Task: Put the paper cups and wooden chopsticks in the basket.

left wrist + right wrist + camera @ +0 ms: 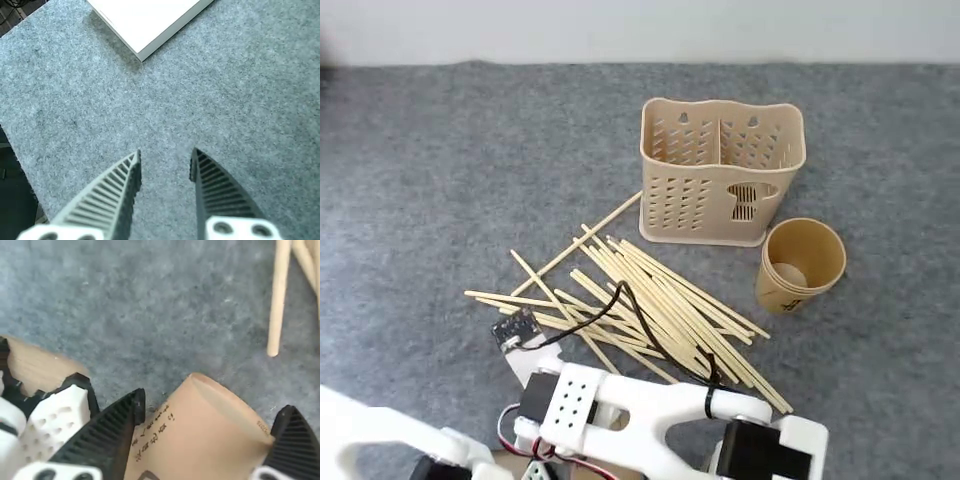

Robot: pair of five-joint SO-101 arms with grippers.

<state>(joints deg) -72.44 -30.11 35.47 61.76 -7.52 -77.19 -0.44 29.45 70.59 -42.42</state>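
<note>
Cup (200,435), brown paper, apparently lying on its side on the grey bench (440,180): it sits between the widely spread jaws of the right pincer (214,405), and whether either pad touches its wall cannot be told. Step in hand, as judged: the grasp on this cup. To do it well, centre the jaws so both pads meet the wall together, and close softly, since thin paper would likely buckle. Then lift straight up, clear of the chopstick end (277,295) lying near. Destination: basket (685,200), beige, slotted, upright, with two compartments, well apart from the arm (650,410). The compartments look narrow, so the cup probably wants lowering squarely. Other stock: nested cups (800,262), tilted, just beside the basket. Chopsticks (650,305) lie in a loose heap on the bench between basket and arm, and nothing is seen inside the basket yet. Views compared: the right wrist view gives the cup between the jaws, where the high view has the white arm lying over that spot. The high view supplies the basket, the nested cups and the whole heap, hence the route. The left wrist view gives the left pincer (166,152), spread and holding nothing, above bare bench, with a white slab (145,20) beyond.
</note>
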